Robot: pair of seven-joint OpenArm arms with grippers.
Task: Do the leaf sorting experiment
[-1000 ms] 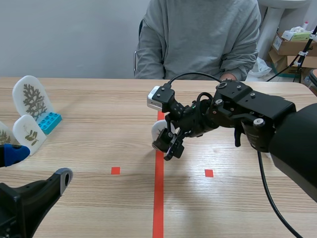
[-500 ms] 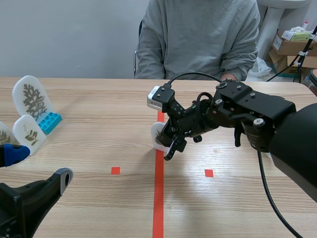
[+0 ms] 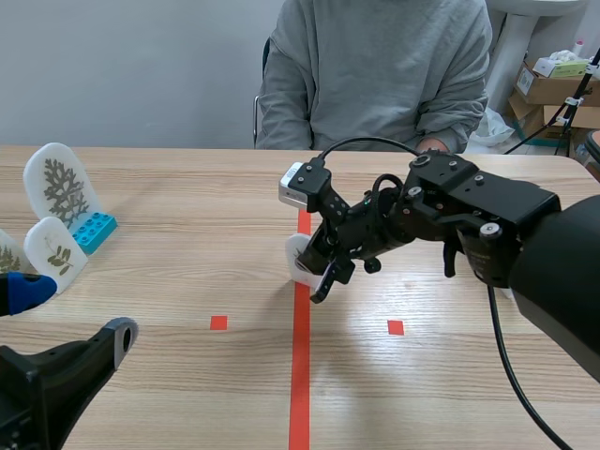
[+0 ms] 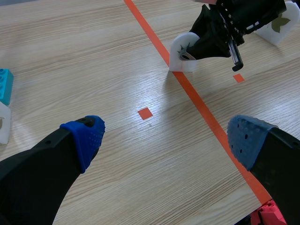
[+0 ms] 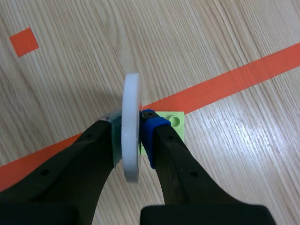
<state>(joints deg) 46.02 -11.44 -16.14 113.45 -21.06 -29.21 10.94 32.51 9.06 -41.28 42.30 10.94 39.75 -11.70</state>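
Observation:
A white leaf plaque stands upright on a lime-green brick, right on the orange-red tape line at the table's middle. My right gripper is shut on the white leaf plaque; in the right wrist view the plaque shows edge-on, pressed between the two pads. My left gripper hangs open and low at the near left, well short of the plaque. Three more leaf plaques stand at the far left by a blue brick.
A person in a grey sweatshirt sits across the table. Cardboard boxes stand off the table's back right. Another white leaf plaque stands behind the right arm. Small red tape squares mark the wood.
The right gripper's fingers have drawn in, closing on the white plaque. The left arm has stayed put.

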